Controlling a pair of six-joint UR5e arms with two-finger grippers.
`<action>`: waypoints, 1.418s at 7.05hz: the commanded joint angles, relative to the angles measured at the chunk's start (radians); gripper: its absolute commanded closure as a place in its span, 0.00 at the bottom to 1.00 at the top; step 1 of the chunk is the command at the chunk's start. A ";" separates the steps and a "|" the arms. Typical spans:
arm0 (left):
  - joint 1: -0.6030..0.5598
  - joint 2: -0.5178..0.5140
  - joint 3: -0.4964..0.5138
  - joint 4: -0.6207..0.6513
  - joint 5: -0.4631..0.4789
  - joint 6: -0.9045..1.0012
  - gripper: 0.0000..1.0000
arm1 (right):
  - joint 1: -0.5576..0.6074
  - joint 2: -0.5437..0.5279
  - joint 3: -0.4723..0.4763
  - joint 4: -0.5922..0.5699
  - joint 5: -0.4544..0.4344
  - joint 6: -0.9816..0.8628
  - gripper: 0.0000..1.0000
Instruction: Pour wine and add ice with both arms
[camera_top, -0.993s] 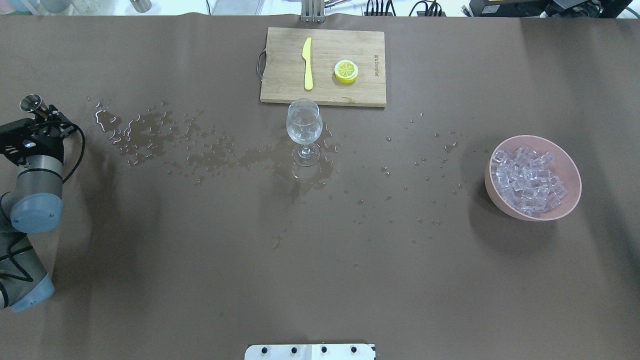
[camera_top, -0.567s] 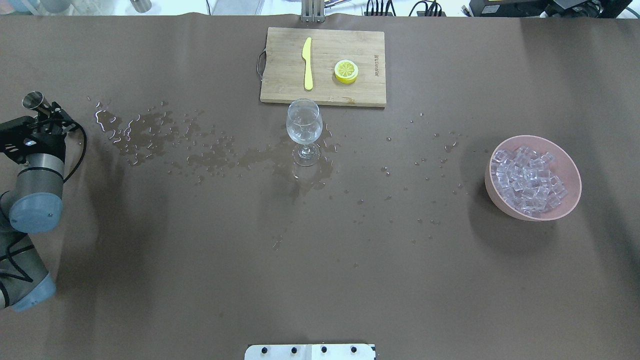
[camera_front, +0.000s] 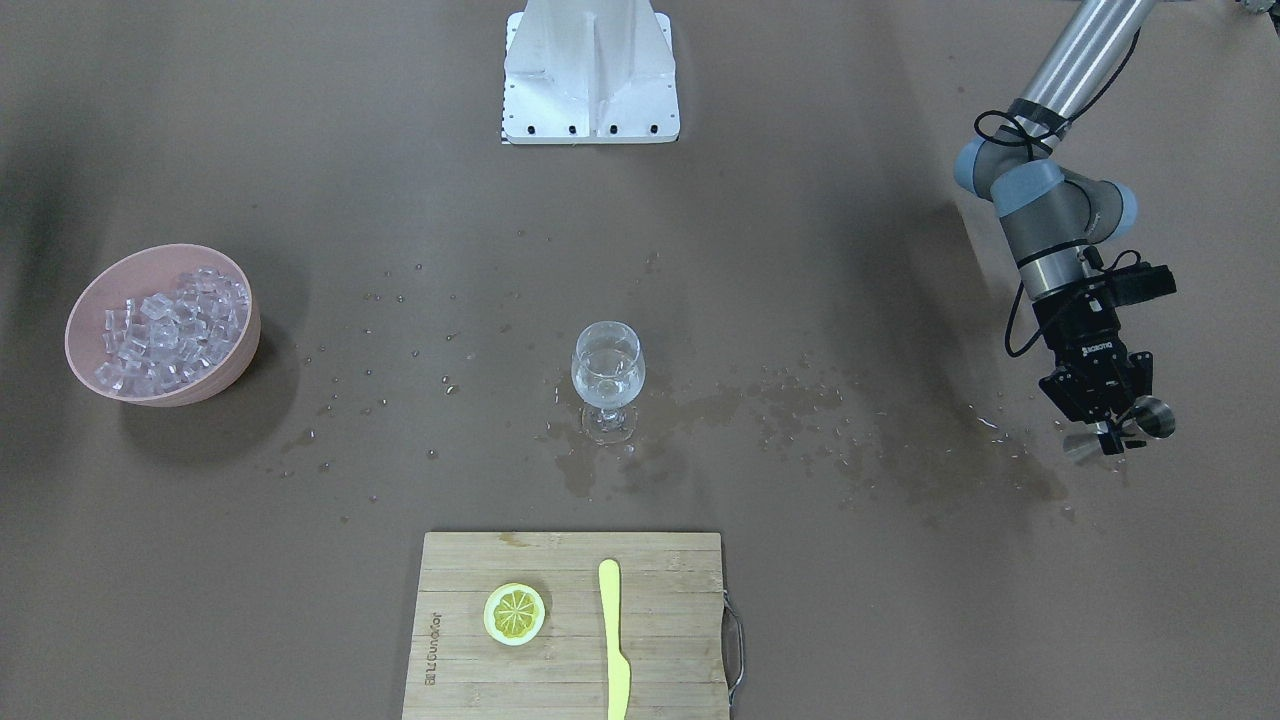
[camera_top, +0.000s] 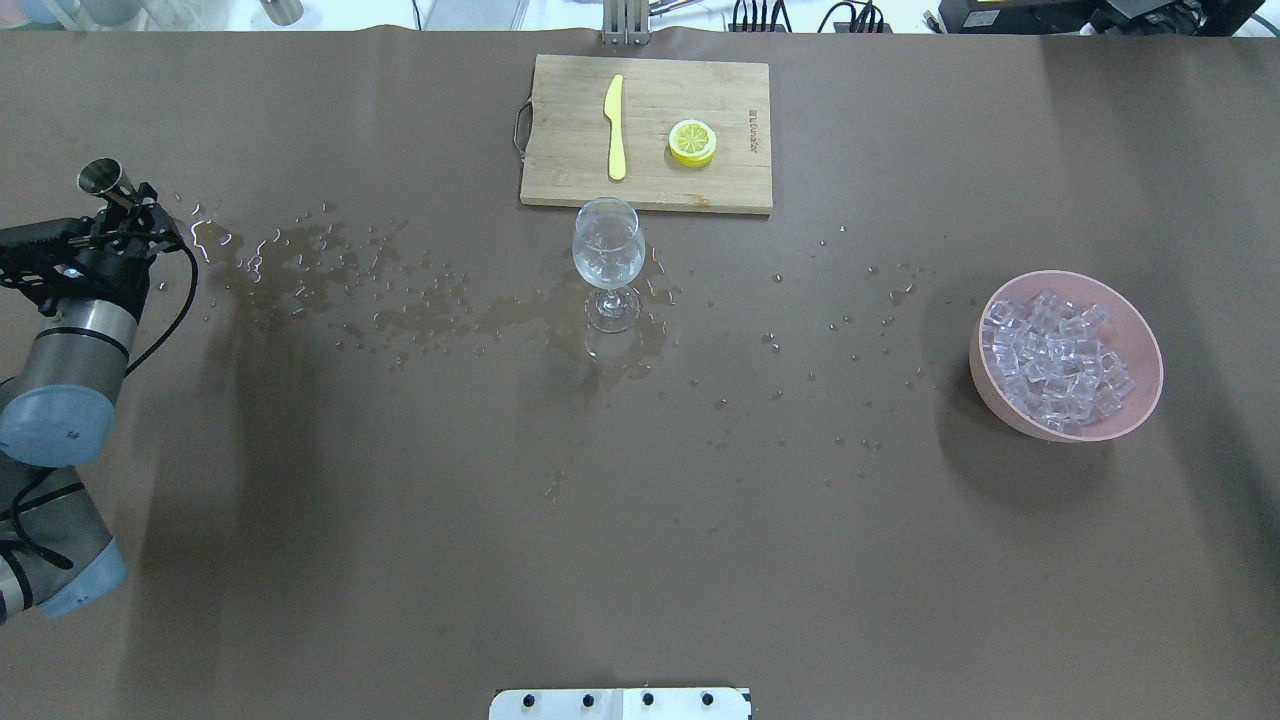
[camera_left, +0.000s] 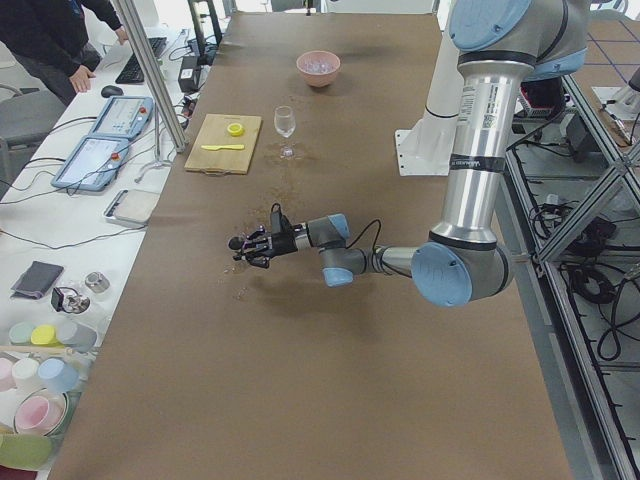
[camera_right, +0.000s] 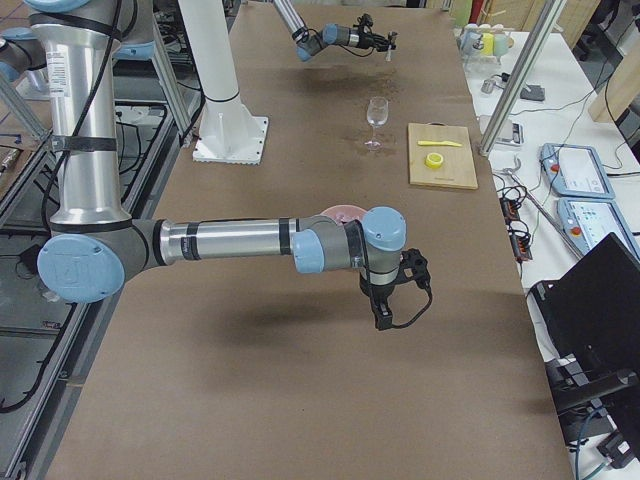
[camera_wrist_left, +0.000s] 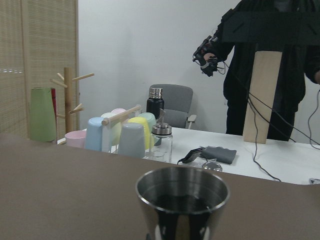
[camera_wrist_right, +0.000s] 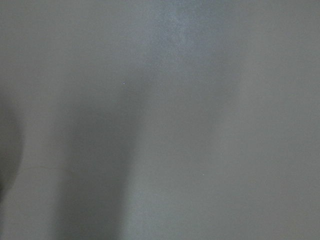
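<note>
Overhead exterior: left claw (camera_top: 125, 206) clamping steel cup (camera_top: 100, 177) at bench (camera_top: 400, 550) end. Wine (camera_top: 607, 268) sitting in glass (camera_top: 611, 315) mid-bench, ice (camera_top: 1055, 362) filling pink bowl (camera_top: 1138, 338). Right claw (camera_right: 383, 322): cannot tell whether apart or together.

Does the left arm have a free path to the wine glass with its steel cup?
Likely yes: only spilled droplets lie between the left gripper, holding the steel cup, and the wine glass.

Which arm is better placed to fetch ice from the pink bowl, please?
Right. The pink bowl of ice sits on the robot's right side, and the right gripper hangs on that side in the right-side view. The left gripper is at the opposite end, shut on a metal cup.
</note>
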 joint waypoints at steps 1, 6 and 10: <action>0.001 -0.037 -0.035 -0.096 -0.138 0.283 1.00 | 0.000 -0.004 -0.003 0.000 0.000 0.000 0.00; -0.008 -0.127 -0.187 -0.185 -0.622 0.422 1.00 | 0.008 -0.011 -0.003 -0.001 0.000 0.003 0.00; -0.009 -0.143 -0.257 -0.181 -0.881 0.686 1.00 | 0.014 -0.008 -0.001 0.000 -0.002 0.003 0.00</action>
